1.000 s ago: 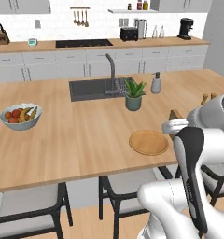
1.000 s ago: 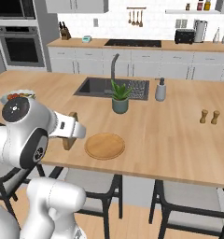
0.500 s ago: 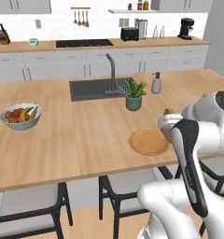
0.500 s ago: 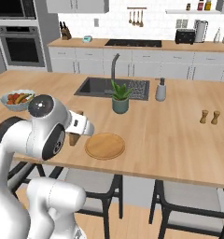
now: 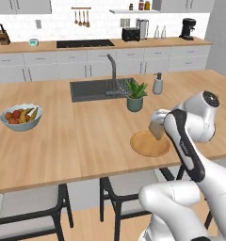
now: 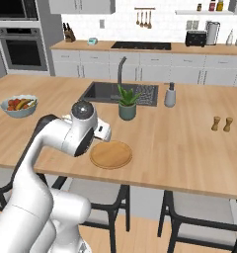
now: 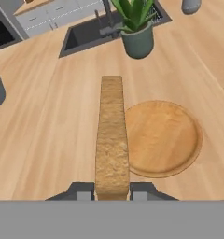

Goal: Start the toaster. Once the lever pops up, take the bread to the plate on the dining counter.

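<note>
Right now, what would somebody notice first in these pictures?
First, the slice of bread held edge-on in the shut pincer, just beside the round wooden plate on the dining counter. Next, the green potted plant by the dark sink, and the fruit bowl farther along the counter.

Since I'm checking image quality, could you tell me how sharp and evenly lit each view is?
Left base view: soft, even light; bread over the plate slightly blurred. Right base view: similar flat light, far toaster small and fuzzy. Hand view: bread crust grainy, plate casting a faint shadow.
</note>
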